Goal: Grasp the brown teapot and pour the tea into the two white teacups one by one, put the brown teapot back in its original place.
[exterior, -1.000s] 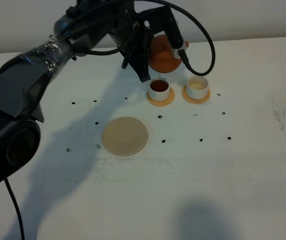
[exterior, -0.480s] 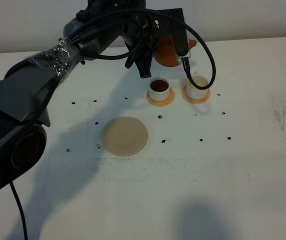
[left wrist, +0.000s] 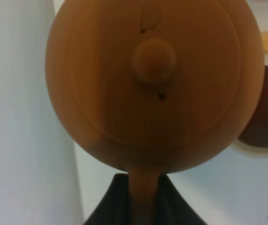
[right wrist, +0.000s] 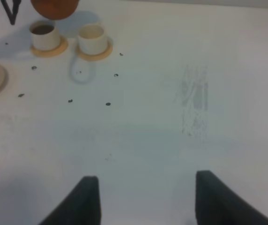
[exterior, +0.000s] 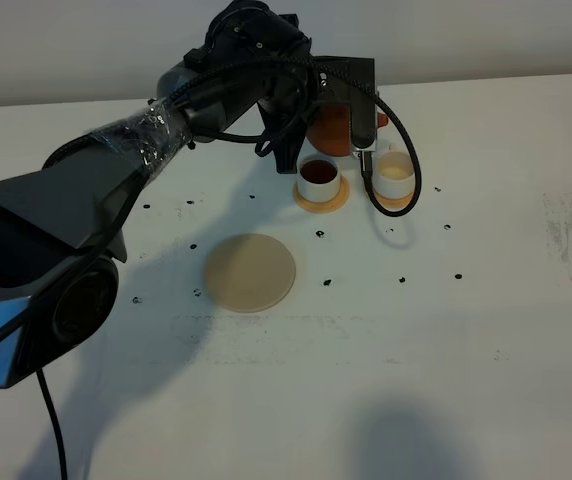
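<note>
The round reddish-brown clay teapot (exterior: 328, 128), clamped by its handle in the left pincer (left wrist: 143, 199) and held behind the empty-looking small white teacup (exterior: 394, 172), may be tipped off-centre, tea being spilt on the worktop (exterior: 486, 300).

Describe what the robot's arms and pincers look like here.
The left arm is black and dark grey, angular, with a crinkled silvery wrap on one link and black cables looping by the wrist. The left pincer and right pincer have plain black fingers.
</note>
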`<act>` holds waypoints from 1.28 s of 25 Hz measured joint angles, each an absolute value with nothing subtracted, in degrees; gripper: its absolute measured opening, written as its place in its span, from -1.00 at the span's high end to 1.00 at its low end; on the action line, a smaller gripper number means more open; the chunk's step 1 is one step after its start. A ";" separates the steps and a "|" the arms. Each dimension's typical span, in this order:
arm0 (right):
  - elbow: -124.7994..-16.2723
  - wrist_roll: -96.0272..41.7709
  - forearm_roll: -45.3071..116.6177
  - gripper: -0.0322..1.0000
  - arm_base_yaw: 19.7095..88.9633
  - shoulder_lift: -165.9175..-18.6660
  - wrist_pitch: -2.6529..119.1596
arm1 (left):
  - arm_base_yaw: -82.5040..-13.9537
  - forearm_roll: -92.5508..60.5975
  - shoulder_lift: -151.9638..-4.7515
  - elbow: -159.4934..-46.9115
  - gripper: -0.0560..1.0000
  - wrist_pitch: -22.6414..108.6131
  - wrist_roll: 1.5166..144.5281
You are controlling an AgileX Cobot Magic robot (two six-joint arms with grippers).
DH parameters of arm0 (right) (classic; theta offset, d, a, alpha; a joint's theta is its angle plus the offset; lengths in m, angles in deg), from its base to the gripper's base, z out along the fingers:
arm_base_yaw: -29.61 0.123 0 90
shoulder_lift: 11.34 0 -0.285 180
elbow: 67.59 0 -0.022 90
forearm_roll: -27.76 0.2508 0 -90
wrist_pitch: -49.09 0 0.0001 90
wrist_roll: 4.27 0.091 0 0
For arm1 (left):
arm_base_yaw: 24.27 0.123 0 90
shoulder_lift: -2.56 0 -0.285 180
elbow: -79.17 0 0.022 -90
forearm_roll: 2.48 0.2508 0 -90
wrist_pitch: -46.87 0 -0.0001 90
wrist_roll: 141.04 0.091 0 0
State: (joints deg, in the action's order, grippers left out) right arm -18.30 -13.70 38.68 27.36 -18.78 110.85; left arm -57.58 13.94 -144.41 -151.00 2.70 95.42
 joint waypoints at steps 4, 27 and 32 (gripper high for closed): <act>-18.30 -13.70 38.68 0.03 27.36 -18.78 110.85 | -57.84 16.03 -144.41 -151.00 0.70 4.87 96.53; -18.30 -13.77 38.68 0.03 27.36 -18.78 110.85 | -59.92 25.11 -144.41 -151.00 0.70 7.59 98.39; -18.30 -13.77 38.68 0.03 27.36 -18.78 110.85 | -59.92 25.11 -144.41 -150.88 0.70 8.24 101.18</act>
State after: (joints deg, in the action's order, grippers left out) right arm -18.30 -13.77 38.68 27.36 -18.78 110.85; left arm -59.92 25.11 -144.41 -150.88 8.24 101.18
